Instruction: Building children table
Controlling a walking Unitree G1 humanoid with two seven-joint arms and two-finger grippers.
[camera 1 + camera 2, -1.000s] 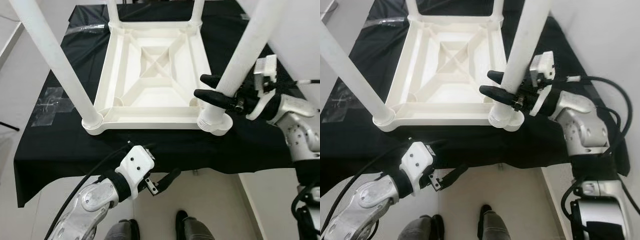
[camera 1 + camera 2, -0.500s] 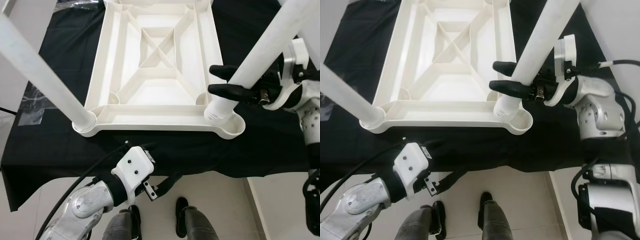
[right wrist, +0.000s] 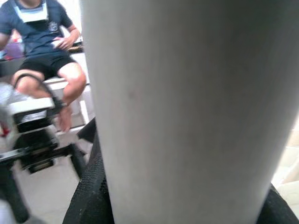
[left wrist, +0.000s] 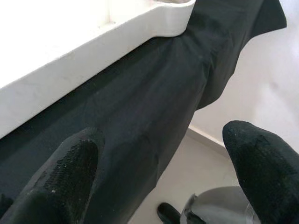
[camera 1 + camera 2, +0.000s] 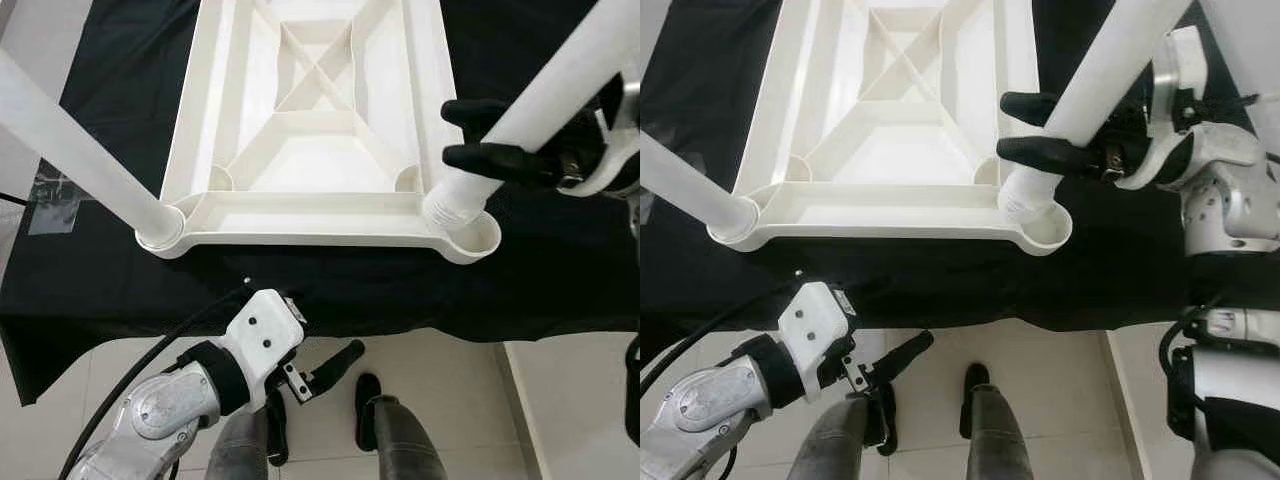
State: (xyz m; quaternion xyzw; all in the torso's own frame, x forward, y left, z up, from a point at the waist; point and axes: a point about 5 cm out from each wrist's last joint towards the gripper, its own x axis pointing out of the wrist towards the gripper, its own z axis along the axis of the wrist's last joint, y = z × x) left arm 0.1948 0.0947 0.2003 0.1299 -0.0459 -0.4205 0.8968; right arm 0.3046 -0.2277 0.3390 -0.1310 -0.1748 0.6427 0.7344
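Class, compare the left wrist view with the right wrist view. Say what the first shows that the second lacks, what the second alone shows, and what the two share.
Left wrist view: the black cloth hanging off the table edge, the white tabletop lying on it, pale floor, and the left gripper open on nothing.

Right wrist view: a white table leg very close, the right gripper clamped on it, and a seated person in the background.

Shared: black gripper fingers and white table parts.
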